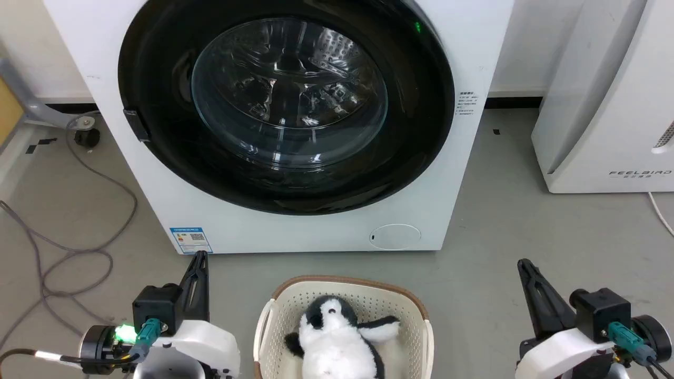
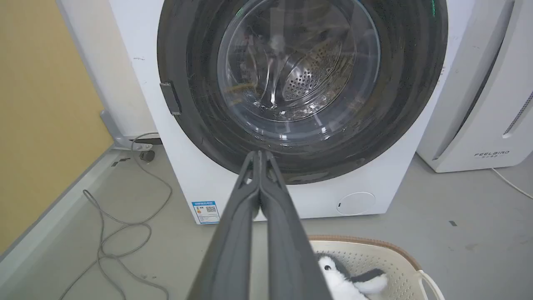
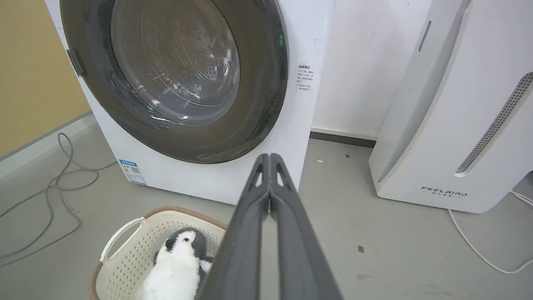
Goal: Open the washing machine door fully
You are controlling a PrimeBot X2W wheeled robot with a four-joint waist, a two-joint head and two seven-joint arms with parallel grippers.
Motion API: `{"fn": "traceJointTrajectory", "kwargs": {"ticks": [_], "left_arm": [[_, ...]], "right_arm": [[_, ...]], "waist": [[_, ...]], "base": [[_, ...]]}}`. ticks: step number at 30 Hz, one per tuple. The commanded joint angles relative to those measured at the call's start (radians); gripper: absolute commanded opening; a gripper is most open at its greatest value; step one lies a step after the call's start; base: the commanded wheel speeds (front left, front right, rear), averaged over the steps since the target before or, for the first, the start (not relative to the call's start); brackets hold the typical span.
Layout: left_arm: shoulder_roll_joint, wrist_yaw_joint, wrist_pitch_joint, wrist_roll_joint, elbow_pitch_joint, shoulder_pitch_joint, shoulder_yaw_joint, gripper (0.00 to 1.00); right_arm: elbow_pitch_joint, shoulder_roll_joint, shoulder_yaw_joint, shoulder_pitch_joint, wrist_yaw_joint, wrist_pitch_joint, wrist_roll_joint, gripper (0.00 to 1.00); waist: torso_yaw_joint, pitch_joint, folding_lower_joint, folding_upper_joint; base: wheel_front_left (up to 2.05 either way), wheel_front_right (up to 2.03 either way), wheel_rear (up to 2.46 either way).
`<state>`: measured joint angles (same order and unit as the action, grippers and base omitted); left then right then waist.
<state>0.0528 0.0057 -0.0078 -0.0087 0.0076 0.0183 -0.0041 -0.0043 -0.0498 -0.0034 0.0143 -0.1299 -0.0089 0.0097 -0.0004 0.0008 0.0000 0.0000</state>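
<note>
The white washing machine [image 1: 295,231] stands straight ahead, its round glossy black door [image 1: 158,63] lying flat against the front, closed. Through the clear glass bowl [image 1: 289,95] I see the steel drum. A small dark handle tab [image 1: 136,125] sits at the door's left edge. My left gripper [image 1: 200,259] rests low at the lower left, shut and holding nothing, well short of the machine. My right gripper [image 1: 523,266] sits at the lower right, also shut and holding nothing. In the left wrist view the door [image 2: 416,83] fills the top, and the right wrist view shows the door [image 3: 258,91] at an angle.
A cream laundry basket [image 1: 274,310] holding a black-and-white plush penguin [image 1: 337,342] sits on the floor between my arms. A slimmer white FEELBIRD appliance [image 1: 605,105] stands at the right. Grey cables [image 1: 79,252] loop over the floor at the left. A round white filter cover [image 1: 395,236] is low on the machine.
</note>
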Motion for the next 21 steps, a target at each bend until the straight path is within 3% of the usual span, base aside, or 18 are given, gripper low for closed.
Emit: {"fn": "traceJointTrajectory", "kwargs": {"ticks": [1,21], "left_arm": [[-0.002,-0.005,0.006,0.008,-0.007,-0.018,0.004,0.0],[-0.003,-0.006,0.008,0.009,-0.008,-0.018,0.004,0.0]], "right_arm": [[0.004,0.0,0.003,-0.014,-0.001,0.007,-0.009,0.0],[0.004,0.0,0.003,-0.014,-0.001,0.009,-0.01,0.0]], "waist": [[0.0,0.0,0.0,0.0],[0.0,-0.001,0.0,0.0]], "base": [[0.0,0.0,0.0],[0.0,0.0,0.0]]}}
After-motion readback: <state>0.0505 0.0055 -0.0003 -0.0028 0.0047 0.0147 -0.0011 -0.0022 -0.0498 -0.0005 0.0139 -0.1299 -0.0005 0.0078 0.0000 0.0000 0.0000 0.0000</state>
